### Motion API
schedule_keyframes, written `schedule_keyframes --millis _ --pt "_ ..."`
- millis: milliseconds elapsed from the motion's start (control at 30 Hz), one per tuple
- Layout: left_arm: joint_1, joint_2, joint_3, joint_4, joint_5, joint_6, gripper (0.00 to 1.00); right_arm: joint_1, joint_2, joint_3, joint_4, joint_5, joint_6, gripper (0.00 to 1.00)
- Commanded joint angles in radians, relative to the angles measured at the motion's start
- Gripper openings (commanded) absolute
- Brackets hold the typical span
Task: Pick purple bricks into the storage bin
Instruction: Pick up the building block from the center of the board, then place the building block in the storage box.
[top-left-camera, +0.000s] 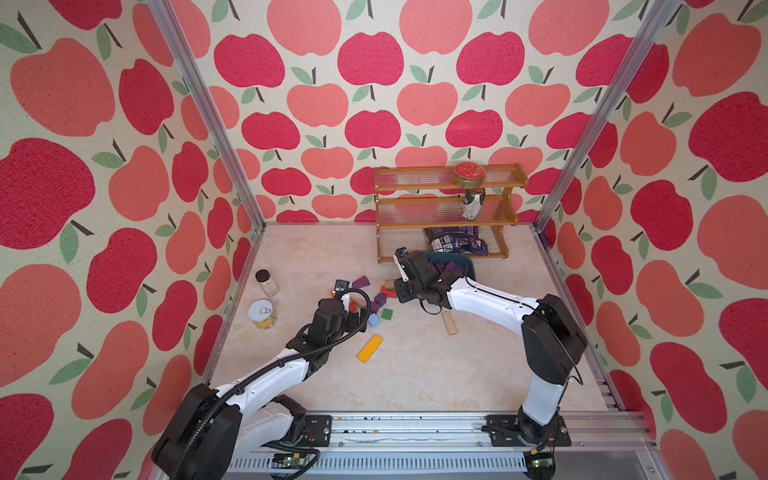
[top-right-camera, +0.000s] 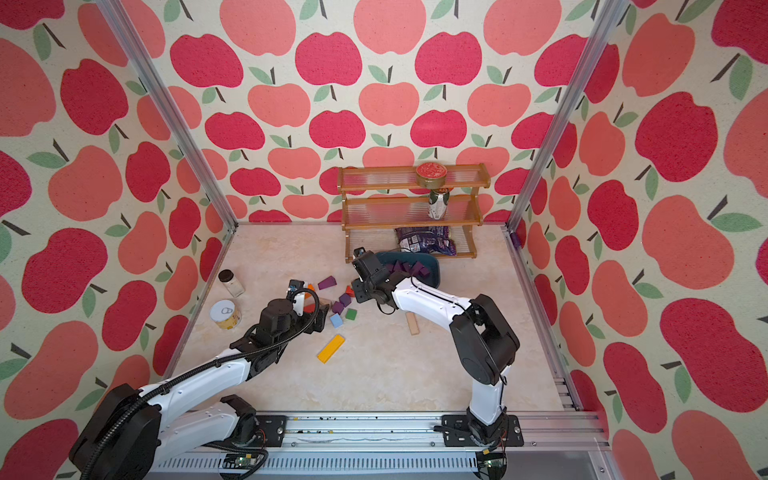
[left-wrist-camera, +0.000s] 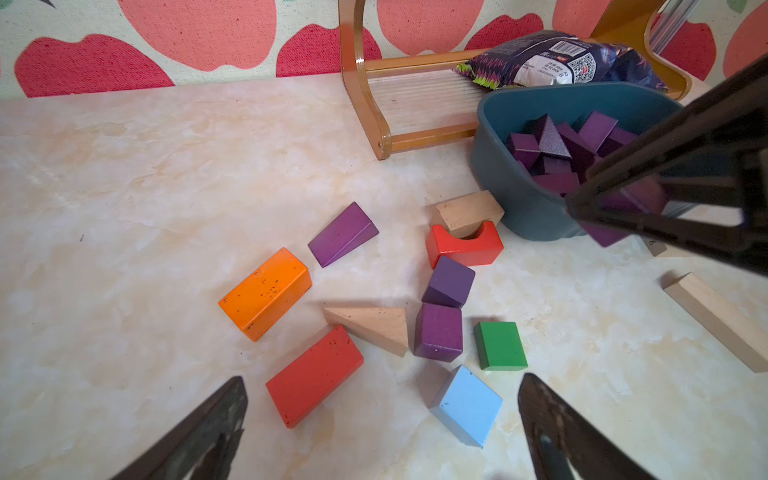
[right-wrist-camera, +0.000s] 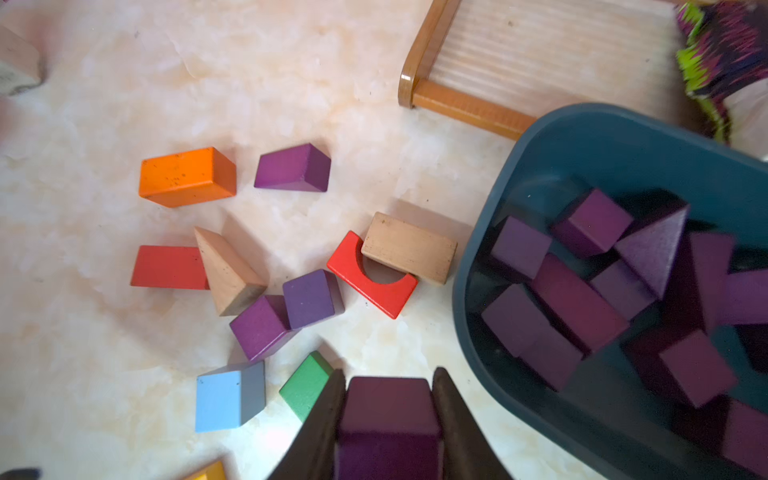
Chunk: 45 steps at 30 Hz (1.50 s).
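Purple brick (right-wrist-camera: 388, 411) sits clenched in the right pincer (right-wrist-camera: 389, 374), just beside the rim of the storage bin (right-wrist-camera: 582, 137); the bin, near the desk's (right-wrist-camera: 124, 104) far edge, already holds many. This looks like the carry step: next, lift over the rim, then let go. The left pincer (left-wrist-camera: 383, 378) hangs spread wide, empty, above three loose purple bricks (left-wrist-camera: 438, 332).

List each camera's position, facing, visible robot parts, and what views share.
Both top views: high in front, looking down and back; whole left arm, right arm.
Left wrist: on left arm, facing loose coloured wooden blocks; open left gripper shows.
Right wrist: on right arm, facing dark teal plastic storage bin; right gripper clamping dark purple wooden brick.
Shared: wrist views both show bin, orange rectangular block.
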Motion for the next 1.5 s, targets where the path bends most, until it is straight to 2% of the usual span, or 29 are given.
schedule_keyframes --millis 0,467,900,1233,1467 --pt "0.006 0.005 0.010 -0.006 0.009 -0.012 0.99 -0.007 -0.059 -0.027 -0.016 0.032 -0.024 0.34" --pt "0.005 0.022 0.015 -0.006 0.014 -0.013 0.99 -0.085 -0.208 -0.118 0.010 0.063 -0.036 0.34" --pt "0.005 0.025 0.017 -0.006 0.020 -0.014 0.99 -0.156 -0.274 -0.196 0.050 0.105 -0.042 0.35" --pt "0.006 0.030 0.022 -0.012 0.023 -0.013 0.99 -0.210 -0.157 -0.131 0.053 0.065 -0.052 0.35" --pt "0.005 0.030 0.021 -0.010 0.023 -0.015 0.99 -0.260 -0.011 -0.032 0.066 0.013 -0.042 0.35"
